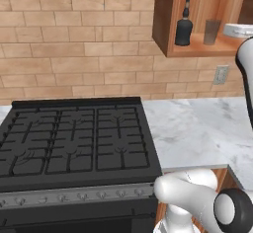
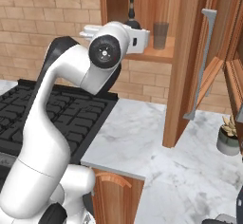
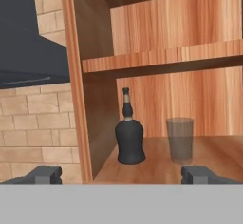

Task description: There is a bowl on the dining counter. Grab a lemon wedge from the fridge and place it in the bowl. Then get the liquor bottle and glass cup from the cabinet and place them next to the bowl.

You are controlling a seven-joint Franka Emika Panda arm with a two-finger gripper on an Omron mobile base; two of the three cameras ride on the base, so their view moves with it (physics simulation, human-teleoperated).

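Grained wooden cabinet [image 3: 156,57] (satin, it seems); glossy dark liquor bottle [image 3: 129,140]; translucent smooth glass cup [image 3: 180,140].

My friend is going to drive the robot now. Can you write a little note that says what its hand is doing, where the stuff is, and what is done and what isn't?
Gripper: open, holding nothing, aimed into the open reddish-brown wooden wall cabinet, short of the shelf.
Small dark squat liquor bottle with narrow neck: upright on the cabinet's lower shelf, left side.
Translucent grey straight-sided glass cup: upright on the same shelf, right of the bottle, not touching it.
Done: cabinet door open, hand lined up. Whether the lemon step is finished cannot be told from here.
Left: take out the bottle and cup and set them beside the bowl on the dining counter.
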